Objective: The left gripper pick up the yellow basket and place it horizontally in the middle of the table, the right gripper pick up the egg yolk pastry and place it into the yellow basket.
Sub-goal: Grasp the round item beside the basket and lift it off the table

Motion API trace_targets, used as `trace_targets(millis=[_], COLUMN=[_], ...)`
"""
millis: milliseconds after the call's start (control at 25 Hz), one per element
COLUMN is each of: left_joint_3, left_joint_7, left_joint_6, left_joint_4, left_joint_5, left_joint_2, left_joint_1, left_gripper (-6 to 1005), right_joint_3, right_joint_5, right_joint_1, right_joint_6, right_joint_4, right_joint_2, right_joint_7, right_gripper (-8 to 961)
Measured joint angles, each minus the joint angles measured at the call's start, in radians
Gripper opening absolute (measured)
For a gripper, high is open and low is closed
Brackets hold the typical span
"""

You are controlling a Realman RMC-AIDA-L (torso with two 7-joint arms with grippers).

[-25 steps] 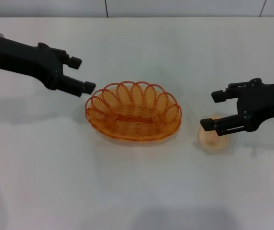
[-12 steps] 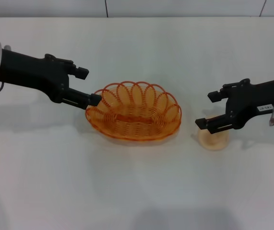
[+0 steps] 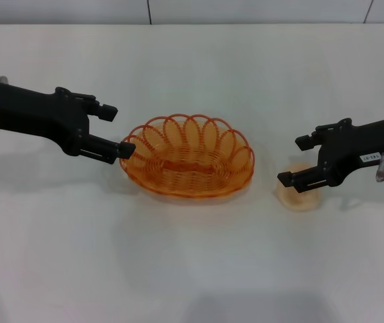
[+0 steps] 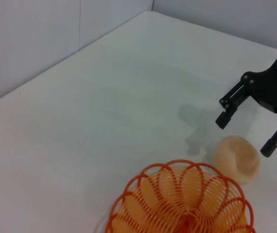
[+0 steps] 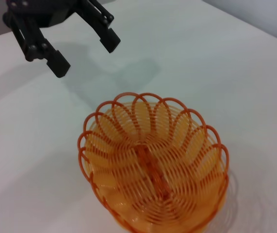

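Observation:
The yellow basket (image 3: 208,138) stands upright and empty in the middle of the white table (image 3: 192,269). My left gripper (image 3: 118,130) is open just left of the basket's rim, its lower finger almost at the rim. The egg yolk pastry (image 3: 300,194) lies on the table right of the basket. My right gripper (image 3: 292,161) is open over the pastry's far-left side and holds nothing. The left wrist view shows the basket (image 4: 182,204), the pastry (image 4: 236,159) and the right gripper (image 4: 243,136). The right wrist view shows the basket (image 5: 153,170) and the left gripper (image 5: 85,56).
A grey wall runs along the table's far edge (image 3: 192,24). Nothing else stands on the tabletop besides the basket and the pastry.
My left gripper has moved nearer to me and stays by the basket's left rim. My right gripper has shifted a little over the pastry. Basket and pastry have not moved.

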Motion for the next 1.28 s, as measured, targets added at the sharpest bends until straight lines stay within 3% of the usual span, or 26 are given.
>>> trace_targets(millis=[480, 560, 1000, 1280], left_joint_3=[-0.009, -0.009, -0.011, -0.011], left_joint_7=[-0.004, -0.005, -0.002, -0.003], left_joint_6=[0.006, 0.008, 0.009, 0.009], left_joint_4=[-0.002, -0.002, -0.001, -0.001], left_joint_5=[-0.034, -0.035, -0.056, -0.056], left_joint_2=[-0.002, -0.002, -0.001, -0.001], left_joint_1=[0.013, 0.013, 0.024, 0.025], left_gripper=[873, 873, 872, 872], right_joint_3=[-0.002, -0.001, 0.003, 0.003], right_joint_5=[-0.028, -0.028, -0.054, -0.068], right_joint_1=[0.038, 0.046, 0.049, 0.049], right_joint_6=[0.021, 0.022, 0.024, 0.024], right_joint_4=[0.100, 0.108, 0.112, 0.112], right_joint_2=[0.001, 0.001, 0.002, 0.002], right_joint_7=[0.002, 0.002, 0.002, 0.004], right_gripper=[721, 608, 531, 291])
